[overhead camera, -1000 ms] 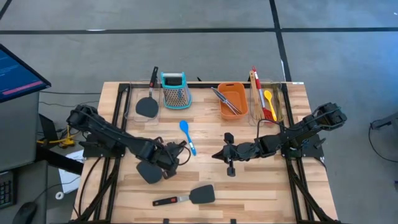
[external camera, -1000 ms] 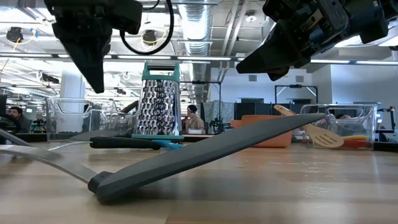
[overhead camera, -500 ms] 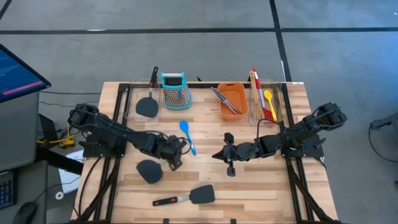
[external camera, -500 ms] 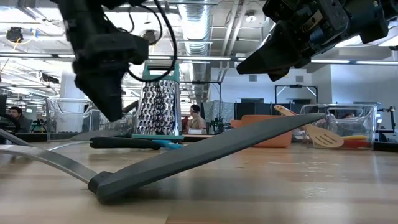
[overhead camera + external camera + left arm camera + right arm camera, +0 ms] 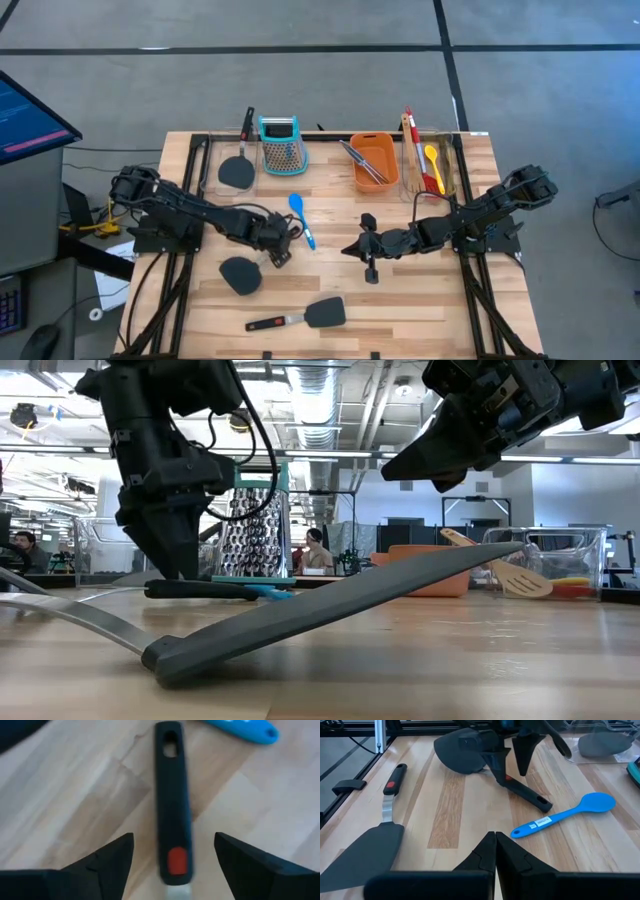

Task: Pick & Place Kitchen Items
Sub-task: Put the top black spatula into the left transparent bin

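A: Left gripper (image 5: pixel 277 247) is low over the table with its fingers (image 5: pixel 107 862) spread wide on both sides of the black spatula's handle (image 5: pixel 171 810). Nothing held; we call it open.

B: Agreed. The spatula (image 5: pixel 243 272) lies flat on the wood, blade toward the table's front-left, handle pointing at the blue spoon (image 5: pixel 301 218) just beside it.

A: We'd close mid-handle, near the red tab (image 5: pixel 175 861), with the handle centred between the fingers so it doesn't twist.

B: And keep clear of the spoon. Whether the fingertips touch the wood already we can't tell; they're too close to it to be sure.

A: Right gripper (image 5: pixel 347 247) hangs mid-table, fingers pressed together, empty.

B: The rest: tongs in the orange tub (image 5: pixel 389 170), red and yellow spoons in the clear bin (image 5: pixel 449 160) at the back right.
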`<action>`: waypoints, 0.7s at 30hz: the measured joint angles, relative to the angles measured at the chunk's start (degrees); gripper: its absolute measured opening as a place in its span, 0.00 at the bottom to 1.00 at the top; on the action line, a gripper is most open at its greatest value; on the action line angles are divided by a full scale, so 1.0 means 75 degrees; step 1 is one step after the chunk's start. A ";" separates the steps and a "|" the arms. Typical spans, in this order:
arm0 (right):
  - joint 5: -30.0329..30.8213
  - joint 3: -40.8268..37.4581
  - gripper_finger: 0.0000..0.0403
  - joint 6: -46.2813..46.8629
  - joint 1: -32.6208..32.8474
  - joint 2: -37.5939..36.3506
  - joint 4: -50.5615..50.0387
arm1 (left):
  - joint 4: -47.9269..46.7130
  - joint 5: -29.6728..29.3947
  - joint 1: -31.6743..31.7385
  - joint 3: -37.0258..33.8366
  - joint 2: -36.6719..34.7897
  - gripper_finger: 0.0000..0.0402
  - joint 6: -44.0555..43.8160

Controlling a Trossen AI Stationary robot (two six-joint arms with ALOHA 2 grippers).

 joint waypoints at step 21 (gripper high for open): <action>0.0001 0.0000 0.00 0.0000 0.0000 0.0000 -0.0014 | 0.1462 -0.0071 -0.0006 -0.0933 -0.0024 0.67 -0.0006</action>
